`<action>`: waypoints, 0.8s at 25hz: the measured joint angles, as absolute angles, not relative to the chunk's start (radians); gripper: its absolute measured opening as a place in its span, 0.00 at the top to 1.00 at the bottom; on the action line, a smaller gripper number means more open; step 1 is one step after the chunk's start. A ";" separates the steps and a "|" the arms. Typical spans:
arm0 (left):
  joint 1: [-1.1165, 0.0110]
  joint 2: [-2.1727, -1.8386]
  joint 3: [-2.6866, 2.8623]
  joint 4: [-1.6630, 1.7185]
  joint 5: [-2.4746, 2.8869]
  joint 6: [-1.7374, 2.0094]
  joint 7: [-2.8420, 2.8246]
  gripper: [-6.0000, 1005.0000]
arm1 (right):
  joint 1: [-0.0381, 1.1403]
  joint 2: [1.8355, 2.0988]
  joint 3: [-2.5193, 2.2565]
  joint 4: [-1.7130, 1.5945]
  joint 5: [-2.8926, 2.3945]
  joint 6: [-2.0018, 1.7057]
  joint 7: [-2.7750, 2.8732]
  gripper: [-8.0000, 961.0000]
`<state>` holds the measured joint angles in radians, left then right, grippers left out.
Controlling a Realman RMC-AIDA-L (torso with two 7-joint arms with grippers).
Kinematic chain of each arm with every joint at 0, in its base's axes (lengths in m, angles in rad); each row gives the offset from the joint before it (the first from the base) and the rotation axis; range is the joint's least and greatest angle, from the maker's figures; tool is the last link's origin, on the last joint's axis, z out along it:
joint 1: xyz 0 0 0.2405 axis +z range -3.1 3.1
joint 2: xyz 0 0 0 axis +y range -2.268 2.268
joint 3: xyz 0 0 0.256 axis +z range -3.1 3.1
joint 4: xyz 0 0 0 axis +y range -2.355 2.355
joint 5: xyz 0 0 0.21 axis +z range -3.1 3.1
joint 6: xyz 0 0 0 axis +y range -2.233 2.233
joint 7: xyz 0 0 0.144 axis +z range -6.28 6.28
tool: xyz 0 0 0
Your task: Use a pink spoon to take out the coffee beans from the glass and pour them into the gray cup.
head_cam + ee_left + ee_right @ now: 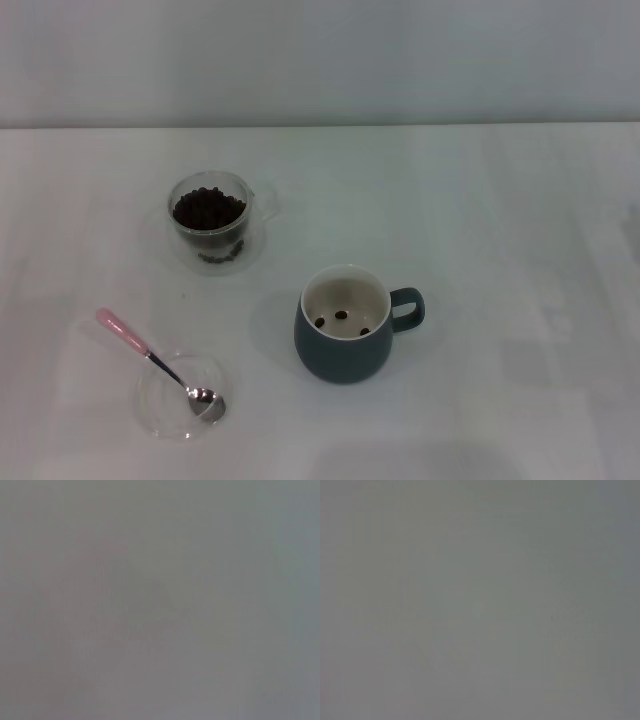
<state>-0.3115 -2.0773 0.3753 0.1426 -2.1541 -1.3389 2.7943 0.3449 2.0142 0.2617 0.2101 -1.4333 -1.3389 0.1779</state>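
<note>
Three dark coffee beans (341, 318) sit in the blue-gray ceramic mug (345, 350); pale-pink-handled metal spoon (158, 363) rests in a shallow glass dish (170, 415), bean-filled clear glass cup (209, 221) behind. Neither arm shows, so can't tell jaws. Next: grab the spoon.

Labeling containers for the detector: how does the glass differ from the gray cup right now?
The glass is clear and see-through; the gray cup is opaque blue-gray with a cream inside. The glass holds a heap of coffee beans; the gray cup holds only three beans. In the head view the glass stands farther back and to the left, the gray cup nearer and more central. Both stand upright on the white table with handles pointing right.
</note>
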 joint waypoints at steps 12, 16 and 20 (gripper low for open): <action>-0.376 -2.078 0.374 0.051 -2.371 -1.302 2.819 0.12 | 0.359 2.014 0.261 0.215 -1.434 -1.327 0.178 0.12; -0.402 -2.077 0.375 0.051 -2.377 -1.222 2.820 0.12 | 0.380 2.015 0.267 0.208 -1.432 -1.303 0.177 0.12; -0.433 -2.075 0.382 0.057 -2.372 -1.122 2.822 0.12 | 0.407 2.016 0.269 0.207 -1.426 -1.271 0.176 0.12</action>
